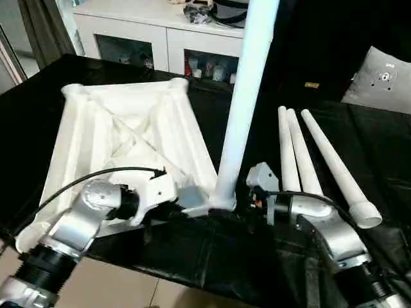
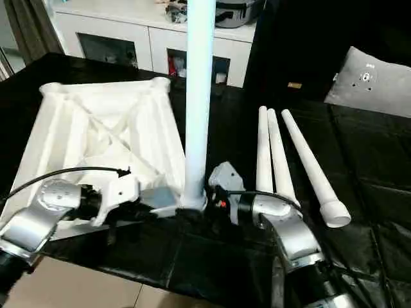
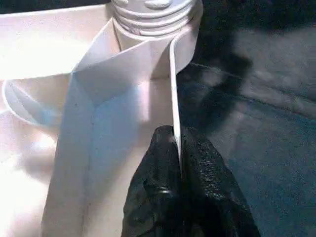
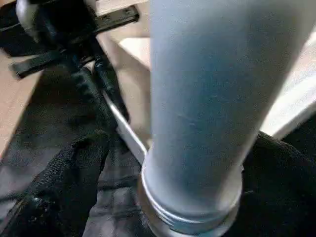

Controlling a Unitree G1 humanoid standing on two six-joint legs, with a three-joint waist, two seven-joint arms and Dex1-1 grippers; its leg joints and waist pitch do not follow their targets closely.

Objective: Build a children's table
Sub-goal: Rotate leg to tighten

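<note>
The white tabletop [image 1: 128, 128] lies underside up on the black-covered surface. One white leg [image 1: 247, 96] stands upright in its near right corner socket [image 3: 153, 15]. My left gripper [image 3: 178, 148] is shut on the tabletop's thin rim just beside that corner. My right gripper [image 4: 192, 197] is open at the foot of the upright leg [image 4: 207, 98], with one black finger [image 4: 64, 182] on each side and a gap to the leg. Three more legs [image 1: 302, 154] lie side by side to the right.
A grey-white pillow-like bag [image 1: 382, 80] rests at the far right. A white cabinet [image 1: 160, 32] stands behind the work surface. The black cloth's near edge [image 1: 192, 269] drops to a tiled floor just in front of my arms.
</note>
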